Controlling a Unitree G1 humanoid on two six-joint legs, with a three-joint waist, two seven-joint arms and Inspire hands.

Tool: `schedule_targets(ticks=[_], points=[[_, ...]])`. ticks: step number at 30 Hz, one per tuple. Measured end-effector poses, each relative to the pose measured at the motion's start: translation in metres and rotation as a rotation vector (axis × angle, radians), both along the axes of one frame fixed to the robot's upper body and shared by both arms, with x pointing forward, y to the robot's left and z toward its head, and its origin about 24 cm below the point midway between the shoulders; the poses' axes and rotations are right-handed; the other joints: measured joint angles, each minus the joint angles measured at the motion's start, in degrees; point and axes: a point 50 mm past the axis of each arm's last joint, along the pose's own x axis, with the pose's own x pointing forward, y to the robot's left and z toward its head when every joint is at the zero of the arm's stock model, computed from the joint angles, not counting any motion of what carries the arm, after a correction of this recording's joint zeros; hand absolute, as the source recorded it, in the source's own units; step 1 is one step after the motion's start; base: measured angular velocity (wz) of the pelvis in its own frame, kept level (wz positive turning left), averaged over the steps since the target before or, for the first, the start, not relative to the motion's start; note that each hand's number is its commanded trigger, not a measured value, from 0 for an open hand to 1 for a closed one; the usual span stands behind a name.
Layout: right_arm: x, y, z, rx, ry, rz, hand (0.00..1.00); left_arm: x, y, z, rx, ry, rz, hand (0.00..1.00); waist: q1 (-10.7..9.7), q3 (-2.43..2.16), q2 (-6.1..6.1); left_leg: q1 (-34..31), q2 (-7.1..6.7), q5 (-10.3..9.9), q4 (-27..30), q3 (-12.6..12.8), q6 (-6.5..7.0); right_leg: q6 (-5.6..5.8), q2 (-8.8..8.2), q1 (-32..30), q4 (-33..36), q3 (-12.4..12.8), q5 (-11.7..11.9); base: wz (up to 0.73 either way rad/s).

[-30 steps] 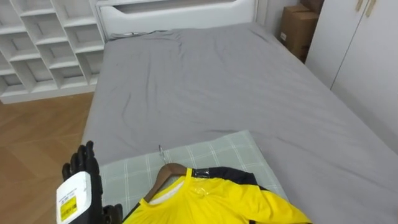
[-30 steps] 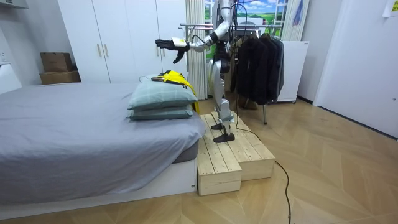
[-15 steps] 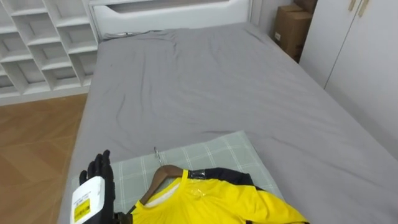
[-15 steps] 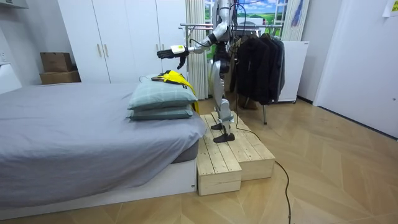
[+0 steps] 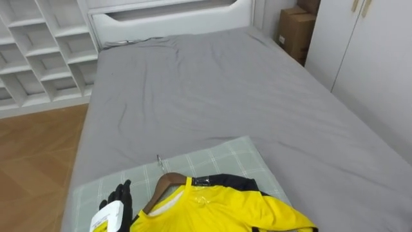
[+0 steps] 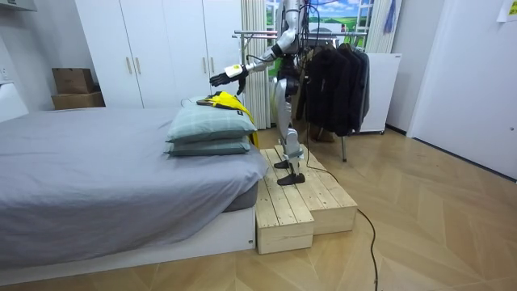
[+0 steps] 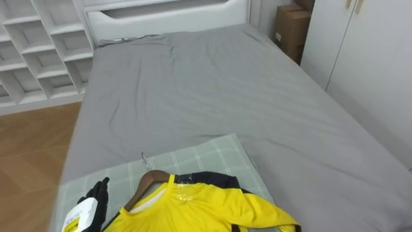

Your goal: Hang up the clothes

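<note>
My left hand [image 5: 122, 201] hovers, fingers straight and holding nothing, over the checked pillow [image 5: 212, 158], just left of the yellow shirt [image 5: 219, 209] on its wooden hanger [image 5: 161, 187].

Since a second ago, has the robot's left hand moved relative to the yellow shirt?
Yes. In the room view, the left hand has come down toward the yellow shirt, which stays put on the pillows.

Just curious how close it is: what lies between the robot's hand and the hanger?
Just bare checked pillow, seen in the left eye view, between the left hand and the wooden hanger.
</note>
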Motion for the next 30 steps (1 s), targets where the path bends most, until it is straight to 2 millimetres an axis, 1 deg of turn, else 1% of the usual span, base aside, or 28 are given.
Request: schedule_targets(ticks=[4, 5, 10, 15, 21, 25, 26, 27, 30], points=[[-0.003, 0.0, 0.0, 0.0, 0.005, -0.001, 0.0, -0.001, -0.001, -0.001, -0.002, 0.014, 0.003, 0.0, 0.03, 0.04, -0.36, 0.05, -0.04, 0.0, -0.08, 0.01, 0.0, 0.02, -0.03, 0.0, -0.02, 0.02, -0.02, 0.0], [-0.005, 0.0, 0.0, 0.0, 0.011, -0.001, 0.0, -0.001, 0.0, -0.002, -0.002, 0.025, 0.003, 0.0, 0.03, 0.02, -0.62, 0.09, -0.06, 0.0, -0.22, 0.0, 0.0, 0.02, -0.03, 0.01, -0.12, 0.04, -0.02, 0.0], [-0.015, 0.0, 0.0, -0.001, 0.03, -0.006, 0.0, -0.005, 0.002, -0.007, 0.001, 0.054, 0.013, 0.0, -0.03, -0.16, -1.13, 0.08, -0.07, 0.01, -0.45, 0.03, 0.0, 0.02, -0.03, 0.06, -0.49, 0.04, -0.02, 0.0], [-0.016, 0.0, 0.0, -0.002, 0.033, -0.008, 0.0, -0.009, 0.003, -0.012, -0.007, 0.082, 0.024, 0.0, -0.25, 0.1, -1.69, 0.06, -0.02, 0.01, -0.61, 0.33, 0.0, 0.02, 0.0, -0.12, -0.51, 0.31, -0.02, -0.02], [-0.006, -0.001, 0.001, -0.011, 0.002, 0.024, 0.0, -0.013, 0.003, -0.018, -0.009, 0.114, 0.028, 0.0, -0.19, 0.24, -2.08, -0.11, 0.16, 0.01, -0.9, 1.0, 0.0, 0.03, 0.16, -1.18, 0.18, 1.36, -0.02, -0.09], [0.001, -0.002, 0.001, -0.026, -0.03, 0.045, 0.0, -0.011, 0.003, -0.023, -0.03, 0.135, 0.04, 0.0, -0.25, 0.2, -2.14, -0.48, 0.14, 0.01, -0.85, 1.06, 0.0, 0.03, 0.14, -1.58, 0.25, 1.49, -0.01, -0.01], [0.002, -0.002, 0.001, -0.028, -0.036, 0.051, 0.0, -0.01, 0.004, -0.023, -0.035, 0.137, 0.044, 0.0, -0.41, 0.08, -2.17, -0.83, 0.16, 0.01, -0.74, 1.04, 0.0, 0.03, 0.15, -1.93, 0.35, 1.51, -0.01, 0.0], [0.004, -0.002, 0.001, -0.029, -0.037, 0.056, 0.0, -0.01, 0.004, -0.023, -0.037, 0.139, 0.042, 0.0, -0.39, 0.1, -2.19, -1.02, 0.18, 0.01, -0.62, 1.02, 0.0, 0.02, 0.16, -2.09, 0.41, 1.53, 0.0, 0.0], [0.005, -0.001, 0.001, -0.029, -0.036, 0.063, 0.0, -0.009, 0.004, -0.026, -0.039, 0.149, 0.036, 0.0, -0.22, 0.07, -2.21, -1.0, 0.24, 0.01, -0.6, 1.12, 0.0, 0.02, 0.21, -2.11, 0.47, 1.56, 0.01, 0.0]])
